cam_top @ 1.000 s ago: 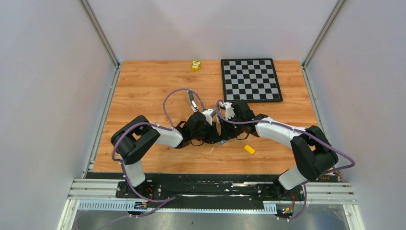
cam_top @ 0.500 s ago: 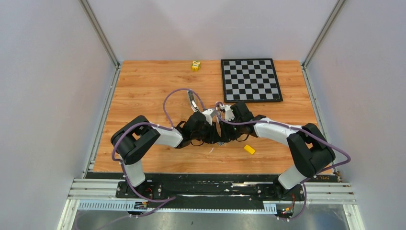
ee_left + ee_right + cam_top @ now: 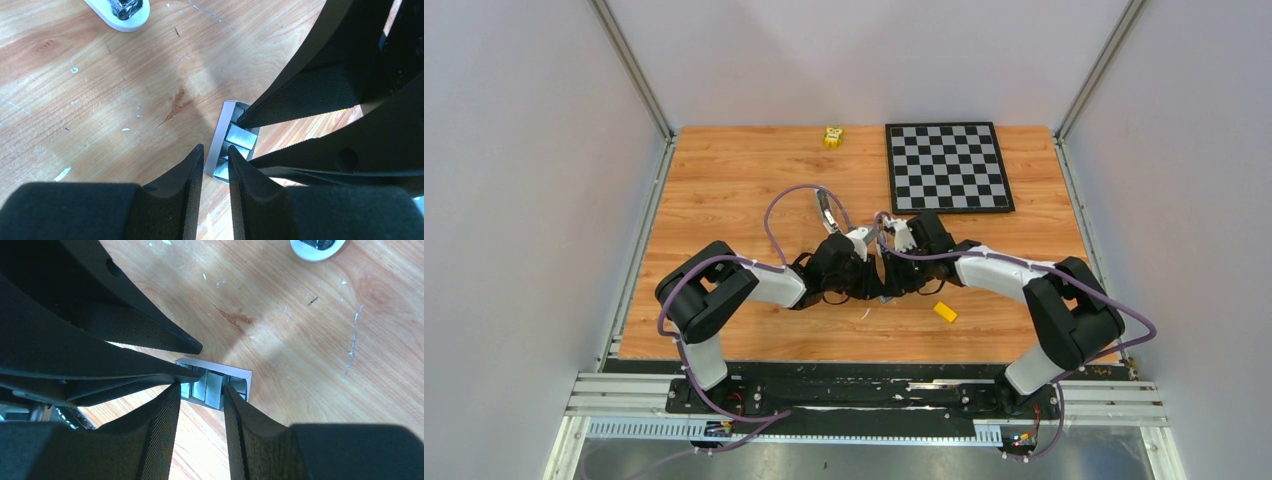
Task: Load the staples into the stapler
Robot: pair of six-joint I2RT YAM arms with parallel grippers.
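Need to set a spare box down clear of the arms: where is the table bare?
Widest bare wood: far left, bordered by the yellow toy, stapler and left arm. A narrower strip between chessboard and right arm. Crowded: the centre, where left gripper and right gripper meet at the staple box.

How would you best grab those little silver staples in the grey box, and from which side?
Probably from straight above, pinching one strip of the staples across its narrow width, on its two long sides. The strips lie inside the box, which is open only on top, so its walls block a sideways approach. Each strip is long and thin, so the short span suits two fingers.
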